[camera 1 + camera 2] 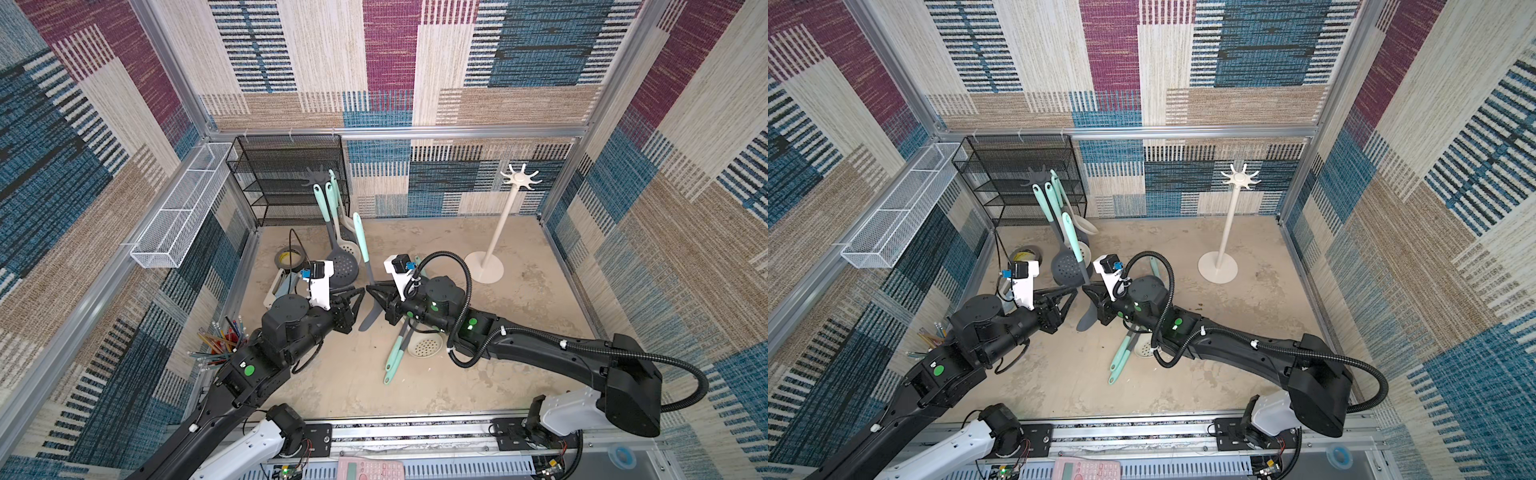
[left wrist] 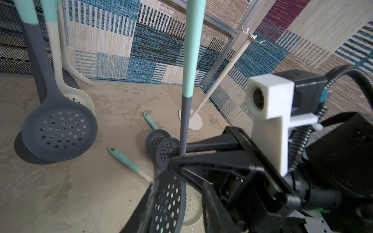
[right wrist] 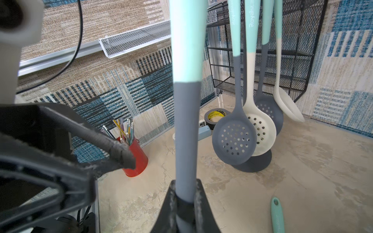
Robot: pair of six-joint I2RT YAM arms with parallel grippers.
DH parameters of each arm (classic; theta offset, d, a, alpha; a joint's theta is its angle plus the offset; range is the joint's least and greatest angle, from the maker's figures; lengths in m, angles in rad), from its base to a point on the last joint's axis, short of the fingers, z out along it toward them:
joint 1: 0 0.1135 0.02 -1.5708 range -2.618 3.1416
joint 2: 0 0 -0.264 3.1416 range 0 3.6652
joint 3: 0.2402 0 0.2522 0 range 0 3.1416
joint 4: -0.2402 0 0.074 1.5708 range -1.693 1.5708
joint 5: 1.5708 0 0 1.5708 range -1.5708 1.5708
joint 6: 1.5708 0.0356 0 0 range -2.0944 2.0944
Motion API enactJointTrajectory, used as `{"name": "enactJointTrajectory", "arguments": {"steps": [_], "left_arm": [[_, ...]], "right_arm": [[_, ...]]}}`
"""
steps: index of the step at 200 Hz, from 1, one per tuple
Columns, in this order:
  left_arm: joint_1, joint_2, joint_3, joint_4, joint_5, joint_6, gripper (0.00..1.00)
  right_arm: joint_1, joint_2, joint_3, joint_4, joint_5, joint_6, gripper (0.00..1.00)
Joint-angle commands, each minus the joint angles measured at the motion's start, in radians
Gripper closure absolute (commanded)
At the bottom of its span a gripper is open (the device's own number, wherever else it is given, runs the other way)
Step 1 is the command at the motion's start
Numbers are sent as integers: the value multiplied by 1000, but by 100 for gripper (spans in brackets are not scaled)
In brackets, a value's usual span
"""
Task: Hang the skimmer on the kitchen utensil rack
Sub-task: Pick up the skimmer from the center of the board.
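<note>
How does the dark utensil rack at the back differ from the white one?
Colour: the dark rack is grey, the white rack cream-white.
Load: the dark rack carries several hanging utensils; the white rack's hooks are bare.
Place: the dark rack stands by the black mesh shelf; the white rack stands alone.
Both are upright poles with top hooks and a round base.

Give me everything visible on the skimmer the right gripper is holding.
The skimmer stands nearly upright, head down: mint grip on top, grey neck, round grey head pierced with holes, all matte and rubbery-looking. The right gripper is shut on the grey neck just above the head, fingers on either side. The left gripper, fingers open, flanks the head; whether it touches is unclear.
</note>
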Motion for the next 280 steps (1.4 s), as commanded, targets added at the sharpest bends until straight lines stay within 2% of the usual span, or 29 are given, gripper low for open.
{"name": "enactJointTrajectory", "arguments": {"steps": [1,38,83,186,219,224,246,267,280], "left_arm": [[18,-14,-16,-34,134,46,62],[34,-22,-65,26,282,48,60],[62,-18,-96,129,372,79,59],[164,-10,-133,363,537,129,56],[189,7,-163,497,576,85,55],[192,9,-168,518,615,78,55],[194,32,-182,591,654,63,56],[196,48,-187,629,676,62,59],[198,49,-192,639,669,67,65]], "right_arm": [[-32,-29,-18,93,-130,8,100],[-77,-64,-58,177,-291,4,100],[-87,-67,-69,214,-420,-24,99],[-89,-74,-81,208,-566,-58,99],[-88,-72,-81,219,-564,-48,99],[-88,-71,-81,224,-568,-47,99],[-88,-55,-70,233,-591,-39,99],[-88,-45,-60,239,-609,-32,99],[-88,-44,-57,241,-613,-30,98]]}}
